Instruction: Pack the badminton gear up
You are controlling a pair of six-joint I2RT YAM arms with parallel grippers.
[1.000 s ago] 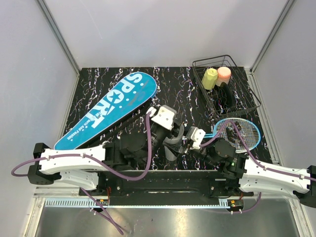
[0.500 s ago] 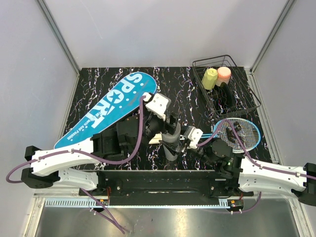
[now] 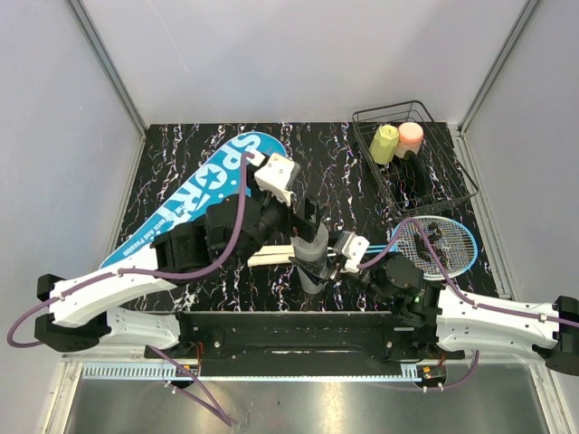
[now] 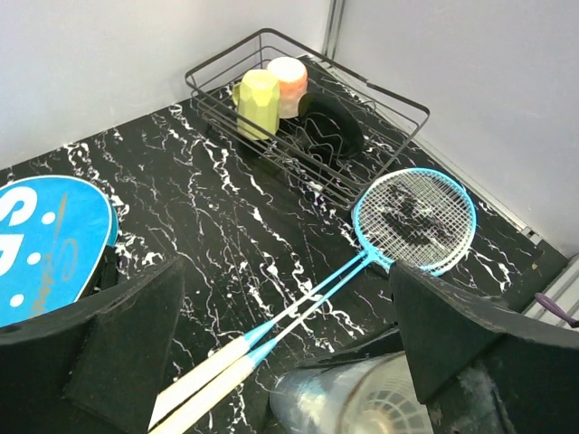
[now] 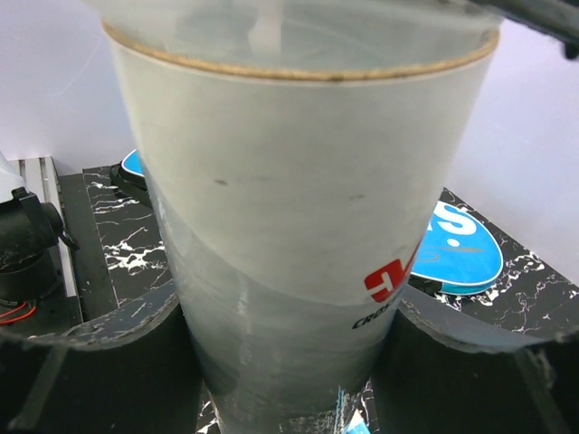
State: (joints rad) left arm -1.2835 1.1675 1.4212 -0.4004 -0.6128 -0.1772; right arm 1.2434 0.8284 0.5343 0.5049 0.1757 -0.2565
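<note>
Right end effector [image 5: 285, 316]: pressed onto a whitish translucent tube [image 5: 289, 217] with a red logo. One dark finger [image 5: 90, 362] sits on each side of the wall, both touching. In the top view the tube [image 3: 312, 271] is at the centre near edge of the black white-veined worktop [image 3: 344, 154], held off the surface. The right end effector [image 3: 336, 259] is on its right side.

Left end effector [image 4: 285, 307]: spread wide, gripping nothing. Its fingers [image 4: 118, 344] stand well apart, and the tube mouth [image 4: 348, 402] lies low between them, nearer the right-hand finger. I cannot tell whether either finger touches the tube. In the top view the left end effector [image 3: 306, 237] is just above the tube's upper end.

Two blue-framed rackets with white handles [image 4: 416, 220]: flat on the worktop, one stacked on the other. The heads are at the right, just in front of the black wire basket [image 4: 398, 113]. The shafts run diagonally toward the tube and the handles end beside it. Top view of the rackets [image 3: 439, 246] agrees, with the handles passing under the left arm.

Blue racket-shaped cover lettered "SPORT" [image 3: 194, 199]: flat on the left half of the worktop, lying diagonally with its wide end toward the back. It is well apart from the rackets.

The basket [image 3: 452, 194] is at the back right corner. It holds a yellow cup [image 3: 384, 143] and a pink cup [image 3: 410, 136], side by side and touching.
</note>
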